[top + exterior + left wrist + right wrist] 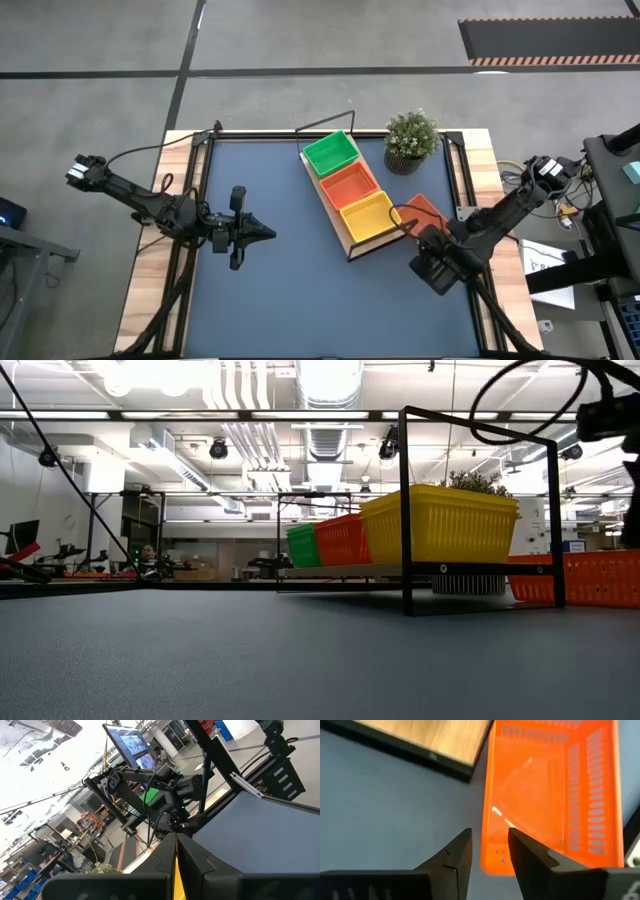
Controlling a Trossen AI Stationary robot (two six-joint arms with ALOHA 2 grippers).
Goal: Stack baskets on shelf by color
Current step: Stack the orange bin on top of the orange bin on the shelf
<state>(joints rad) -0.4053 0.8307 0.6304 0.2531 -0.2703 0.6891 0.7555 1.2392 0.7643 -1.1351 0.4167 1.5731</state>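
Right end effector (490, 847) angled down, fingers straddling the long wall of the orange basket (555, 795) beside the shelf (350, 240), not clamped. Left end effector (262, 232) clenched, level, well apart from the shelf.

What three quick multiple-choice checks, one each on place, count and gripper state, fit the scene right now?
1. Where is the loose orange basket?
A) on the table beside the shelf
B) on the shelf
C) inside the green basket

2. How many baskets sit on the shelf?
A) one
B) three
C) five

3. How do the left gripper's fingers stand?
A) wide open
B) shut
C) clamped on a basket

Answers: 1 A, it lies on the mat by the right gripper. 2 B, green, orange, yellow in a row. 3 B, fingers together, nothing held.
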